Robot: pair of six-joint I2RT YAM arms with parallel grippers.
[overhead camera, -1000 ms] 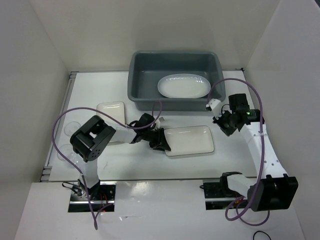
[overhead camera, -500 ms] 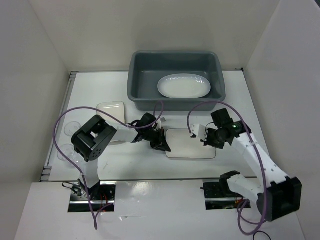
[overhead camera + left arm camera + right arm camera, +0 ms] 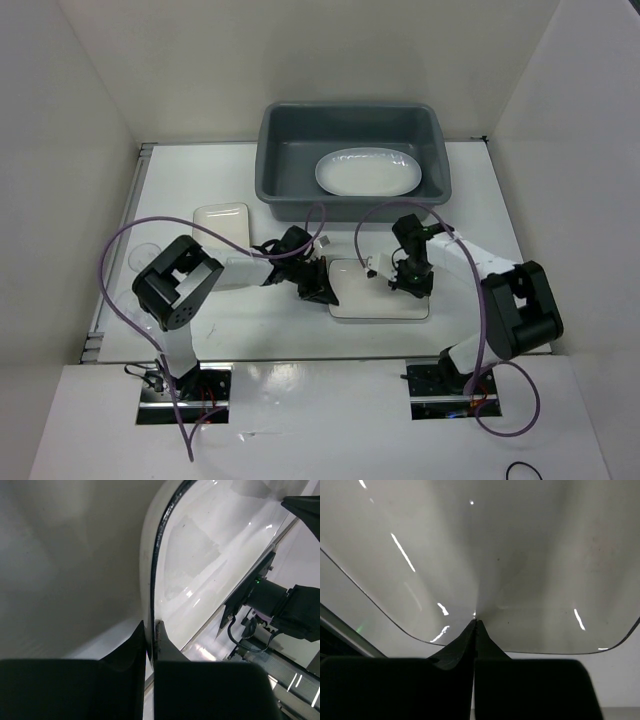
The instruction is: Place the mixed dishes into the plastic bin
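The white rounded-rectangle plate (image 3: 378,298) lies on the table (image 3: 470,200) just in front of the dark grey bin (image 3: 272,185), which holds the oval platter (image 3: 367,172). The left gripper (image 3: 322,291) is clamped on the plate's left rim. The right gripper (image 3: 404,285), jaws pressed together and holding nothing, touches the plate's surface with its tips.

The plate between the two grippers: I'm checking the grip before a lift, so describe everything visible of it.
The plate is a glossy white rounded rectangle with a shallow well and raised rim, ceramic by its look, lying face up on the table. The left gripper is shut on its left rim; the shut right gripper touches its tips to the inner surface.
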